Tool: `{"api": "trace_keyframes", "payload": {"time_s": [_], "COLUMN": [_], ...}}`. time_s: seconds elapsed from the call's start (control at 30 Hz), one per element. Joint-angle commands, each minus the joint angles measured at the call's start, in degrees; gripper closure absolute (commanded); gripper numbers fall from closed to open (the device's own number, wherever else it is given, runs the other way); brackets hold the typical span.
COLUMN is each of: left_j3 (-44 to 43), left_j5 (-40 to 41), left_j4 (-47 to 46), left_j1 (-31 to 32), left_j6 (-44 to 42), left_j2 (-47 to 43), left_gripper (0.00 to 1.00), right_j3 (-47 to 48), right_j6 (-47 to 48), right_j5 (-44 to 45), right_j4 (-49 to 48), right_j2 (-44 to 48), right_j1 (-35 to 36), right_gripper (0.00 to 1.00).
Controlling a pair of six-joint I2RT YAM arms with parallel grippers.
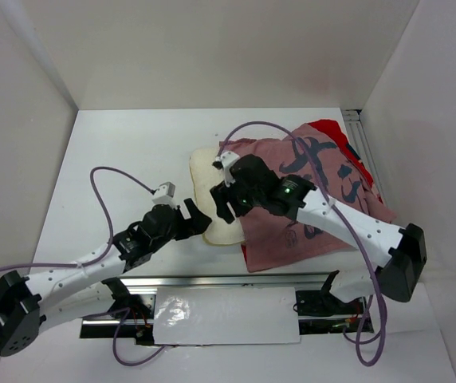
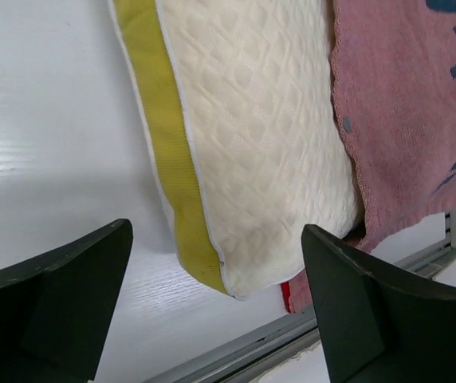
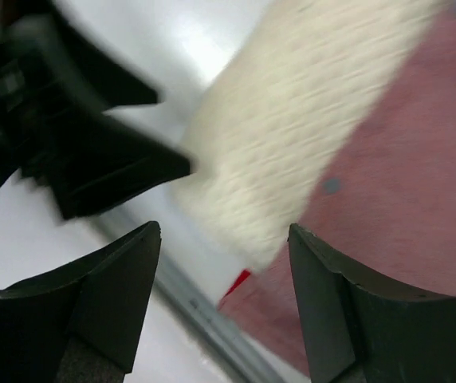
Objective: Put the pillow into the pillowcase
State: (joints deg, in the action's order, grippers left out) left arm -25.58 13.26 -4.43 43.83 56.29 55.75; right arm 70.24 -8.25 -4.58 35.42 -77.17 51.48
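From above, the pillow (image 1: 205,165) lies mid-desk with its right part under the pink pillowcase (image 1: 326,156), while its left edge and near corner stick out bare on the white desk (image 1: 124,144). The left hand (image 1: 194,216) sits just beside that near corner and the right hand (image 1: 225,200) hovers over the seam where cloth meets cushion, so the two hands are close together. In the left wrist view the left hand (image 2: 216,239) is released, its jaws spread wide with nothing between them. Ahead of it are the pillow (image 2: 260,136) with its yellow side band (image 2: 160,144), and the pillowcase (image 2: 403,120) draped along the far side. The right wrist view is blurred, yet the right hand (image 3: 224,231) is plainly released too, empty above the pillow (image 3: 292,120) and the pillowcase (image 3: 403,183). With neither hand gripping the cloth, I reckon the case mouth can slump shut. A push on the cushion would then shove the whole bundle sideways or bunch the fabric rather than seat it. The hands could also knock each other at such short range, and the corner by the metal rail (image 2: 276,343) could slide off the front edge.
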Motion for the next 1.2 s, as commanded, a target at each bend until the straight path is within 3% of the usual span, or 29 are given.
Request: {"api": "trace_keyframes", "payload": {"time_s": [0.0,0.07,0.2,0.33,0.47,0.53,0.6,0.67,0.7,0.73,0.77,0.8,0.83,1.07,1.17], "left_j3": [-3.76,-6.91,-13.50,-19.58,-23.80,-25.82,-26.35,-25.66,-25.66,-25.13,-25.13,-25.13,-24.43,-14.59,-16.33], "left_j5": [6.42,8.89,7.76,-1.81,-11.75,-15.27,-18.94,-21.33,-22.56,-22.57,-22.57,-23.09,-24.06,-33.46,-31.99], "left_j4": [9.43,9.96,8.13,2.16,-2.07,-2.69,-4.26,-6.55,-8.65,-8.67,-9.28,-9.28,-10.42,-32.64,-29.43], "left_j1": [0.29,-1.11,-6.47,-12.36,-16.23,-17.81,-18.60,-19.14,-19.14,-19.14,-19.14,-19.14,-19.14,-16.77,-13.96], "left_j6": [-0.48,-1.87,-4.86,-8.91,-10.33,-10.33,-11.02,-11.64,-11.64,-11.64,-11.64,-11.64,-11.64,-17.69,-24.09], "left_j2": [-1.87,-0.65,7.95,18.76,28.52,33.17,35.39,36.88,37.67,37.68,38.20,38.21,38.21,27.78,21.02], "left_gripper": [0.00,0.00,0.00,0.00,0.04,0.16,0.29,0.51,0.62,0.93,1.00,1.00,1.00,1.00,1.00], "right_j3": [8.83,13.76,27.12,43.71,52.16,52.90,52.90,52.90,53.42,53.42,53.42,52.90,52.90,59.13,59.66], "right_j6": [-0.88,-1.59,-0.02,4.11,6.67,6.67,6.05,6.76,6.76,6.76,6.76,6.76,7.98,11.93,14.83], "right_j5": [21.59,28.44,31.47,32.35,36.21,38.58,41.91,46.66,48.77,52.01,53.52,54.84,55.55,49.32,49.83], "right_j4": [-2.55,-2.55,-2.91,-0.79,3.07,3.08,2.29,2.29,2.29,2.29,2.29,1.33,0.80,2.20,2.20], "right_j2": [-5.08,-12.78,-27.01,-39.88,-49.21,-51.93,-52.64,-53.26,-53.26,-53.26,-53.26,-52.48,-51.69,-44.68,-38.36], "right_j1": [-1.55,-3.31,-7.44,-10.08,-10.61,-11.31,-11.32,-11.32,-11.32,-11.32,-11.32,-10.80,-10.79,-5.35,-1.31], "right_gripper": [0.27,0.27,0.31,0.33,0.33,0.33,0.39,0.46,0.55,0.74,0.84,0.95,1.00,1.00,1.00]}}
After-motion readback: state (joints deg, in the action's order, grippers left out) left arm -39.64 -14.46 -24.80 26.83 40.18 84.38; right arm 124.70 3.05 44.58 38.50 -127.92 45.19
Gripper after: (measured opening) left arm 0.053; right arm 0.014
